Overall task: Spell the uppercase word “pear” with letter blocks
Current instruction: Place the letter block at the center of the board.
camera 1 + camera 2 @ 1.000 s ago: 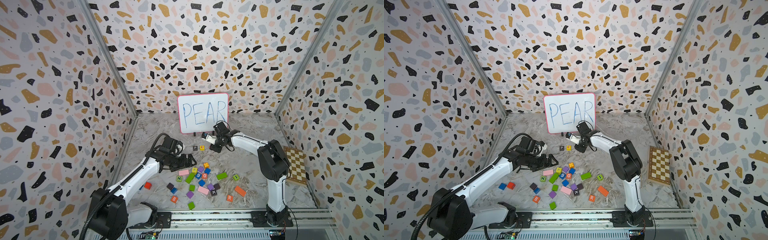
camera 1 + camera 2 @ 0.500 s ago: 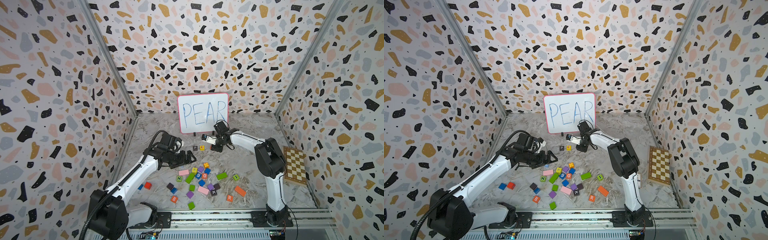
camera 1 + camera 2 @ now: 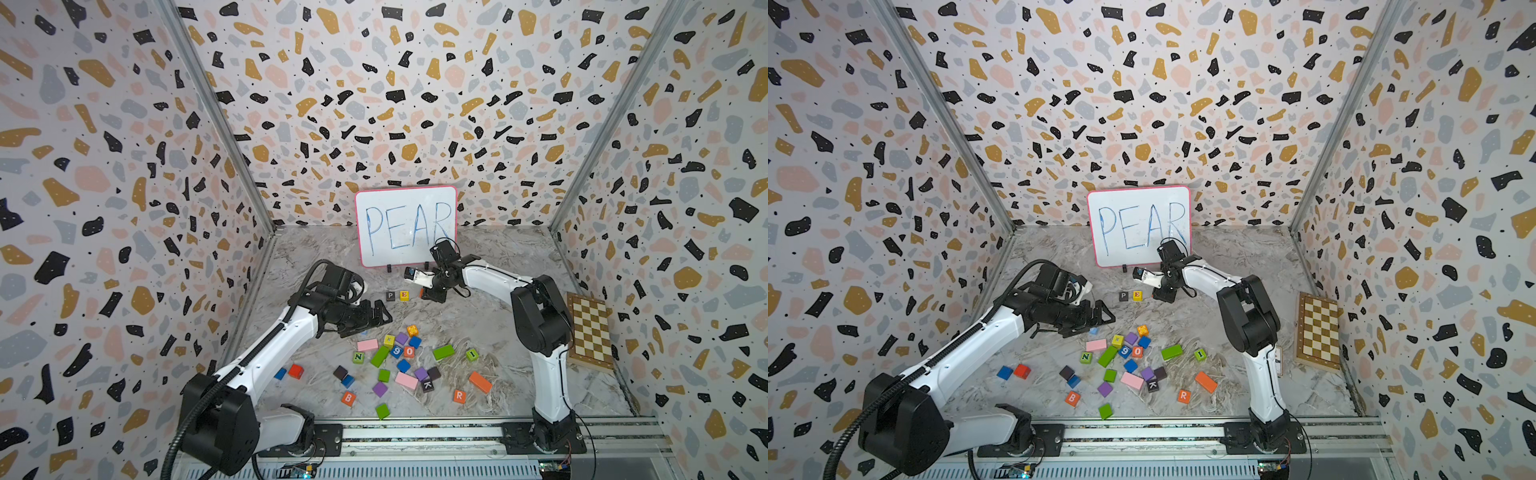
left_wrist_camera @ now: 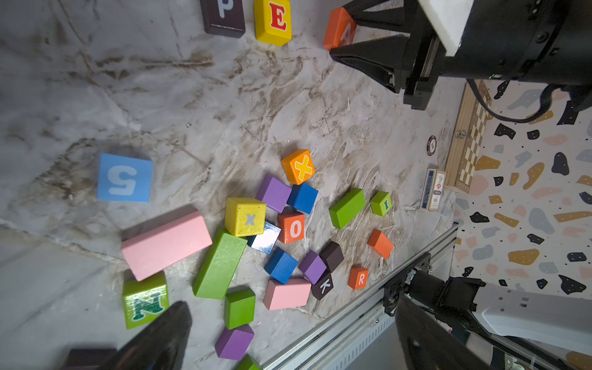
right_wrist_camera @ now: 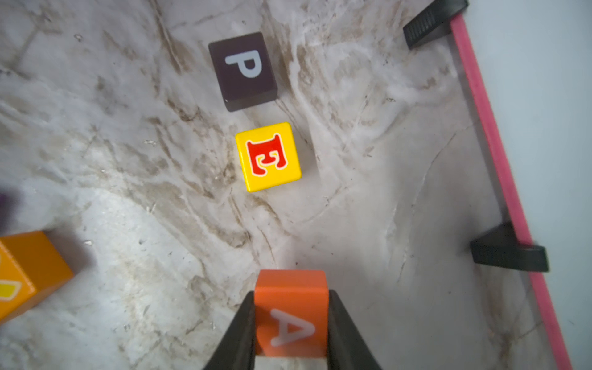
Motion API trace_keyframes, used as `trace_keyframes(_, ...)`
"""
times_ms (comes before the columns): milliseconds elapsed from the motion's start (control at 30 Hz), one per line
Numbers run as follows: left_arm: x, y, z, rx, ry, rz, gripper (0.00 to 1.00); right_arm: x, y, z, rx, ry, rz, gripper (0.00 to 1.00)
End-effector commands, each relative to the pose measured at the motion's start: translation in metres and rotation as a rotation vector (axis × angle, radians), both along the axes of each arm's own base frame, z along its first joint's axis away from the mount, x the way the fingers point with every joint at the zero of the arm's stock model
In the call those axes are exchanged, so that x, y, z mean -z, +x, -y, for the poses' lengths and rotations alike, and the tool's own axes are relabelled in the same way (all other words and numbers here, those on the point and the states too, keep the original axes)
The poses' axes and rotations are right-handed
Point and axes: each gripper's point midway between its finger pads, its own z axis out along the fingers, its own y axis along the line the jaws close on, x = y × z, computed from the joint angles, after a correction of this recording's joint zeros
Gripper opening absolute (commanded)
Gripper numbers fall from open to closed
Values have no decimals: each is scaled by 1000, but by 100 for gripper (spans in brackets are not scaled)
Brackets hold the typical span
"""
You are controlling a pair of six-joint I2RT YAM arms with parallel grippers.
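Letter blocks first: where do mine stand?

Your dark P and yellow E lie side by side on the table, letters up, just in front of the whiteboard. Your orange A is clamped in the right pincer, in line with them beyond E, with a gap between. I cannot tell whether it touches the table. Your orange R lies face up near the front rail, well apart from the row.

So which step am I on?

Setting down the third letter, I judge. You need to bring A closer to E, square it with the row and set it flat. Then part the jaws and lift straight off, so the cube is not dragged. After that, only R is left to fetch.

And my other arm?

Your left pincer hovers over the edge of the loose pile, jaws spread wide and empty.

How will these handle?

They are small painted cubes, glossy, with softly rounded edges. Such smooth faces may twist between the hard black fingers. The table is a flat, matte, marbled sheet. Mind the look-alikes: an orange B, and a dark K near your R.
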Motion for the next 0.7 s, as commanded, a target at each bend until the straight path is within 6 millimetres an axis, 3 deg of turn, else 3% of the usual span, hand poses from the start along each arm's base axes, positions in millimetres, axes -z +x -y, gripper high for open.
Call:
trace_keyframes(0, -8, 8, -1, -15, 4, 16, 99, -14, 2, -2, -15, 31, 0, 6)
trace_keyframes(467, -9, 13, -2, 0, 23, 45, 99, -2, 12, -4, -44, 13, -24, 5)
trace_keyframes(667, -7, 9, -6, 4, 44, 47, 99, 3, 6, -8, -121, -7, 13, 5)
